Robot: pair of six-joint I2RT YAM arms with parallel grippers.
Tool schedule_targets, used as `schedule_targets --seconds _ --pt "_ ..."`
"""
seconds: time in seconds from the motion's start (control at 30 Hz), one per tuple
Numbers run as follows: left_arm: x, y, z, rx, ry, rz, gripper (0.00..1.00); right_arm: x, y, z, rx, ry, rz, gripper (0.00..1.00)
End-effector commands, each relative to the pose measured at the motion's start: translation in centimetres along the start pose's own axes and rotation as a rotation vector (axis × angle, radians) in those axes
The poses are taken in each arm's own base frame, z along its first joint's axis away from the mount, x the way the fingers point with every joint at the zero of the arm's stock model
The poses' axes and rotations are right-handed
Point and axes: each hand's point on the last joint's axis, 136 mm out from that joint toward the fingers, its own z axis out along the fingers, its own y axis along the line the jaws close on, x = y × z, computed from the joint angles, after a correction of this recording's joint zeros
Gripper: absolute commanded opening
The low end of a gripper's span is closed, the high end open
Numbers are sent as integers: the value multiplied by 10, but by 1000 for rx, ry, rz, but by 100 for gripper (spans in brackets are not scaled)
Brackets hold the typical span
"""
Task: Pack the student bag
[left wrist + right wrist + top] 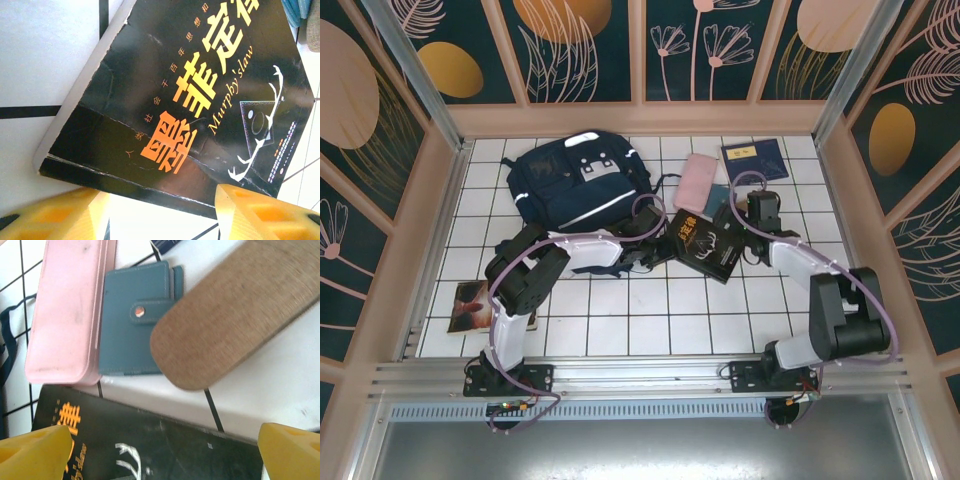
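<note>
The student bag, a large navy backpack with a white stripe, lies at the back left of the tiled table. A black book with orange characters lies between the two grippers. My left gripper is at the book's left side. In its wrist view the yellow fingers stand apart, white tile shows between them, and the book has its near edge right at the fingertips of the gripper. My right gripper is at the book's right side, its jaws wide open over the book.
A pink case, a teal wallet and a brown felt pouch lie just beyond the black book. A flat navy book sits at the back right. Another book lies near the left wall.
</note>
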Motion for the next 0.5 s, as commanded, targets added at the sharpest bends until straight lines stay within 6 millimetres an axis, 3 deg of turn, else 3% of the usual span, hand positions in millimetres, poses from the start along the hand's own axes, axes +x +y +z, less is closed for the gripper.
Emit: schedule_targets --seconds 0.0,0.13,0.23,0.33,0.47 --pt "0 13 12 -40 -3 -1 59 -7 -1 23 13 23 -17 97" --pt "1 14 12 -46 -3 3 59 7 -3 50 1 105 -8 97" --pt "-3 14 13 -48 -11 3 59 28 -7 56 -7 164 3 96" --pt "-8 15 13 -52 -19 4 59 53 -7 46 -39 212 26 95" --pt "-19 20 13 -73 -44 10 59 85 3 17 -110 249 62 91"
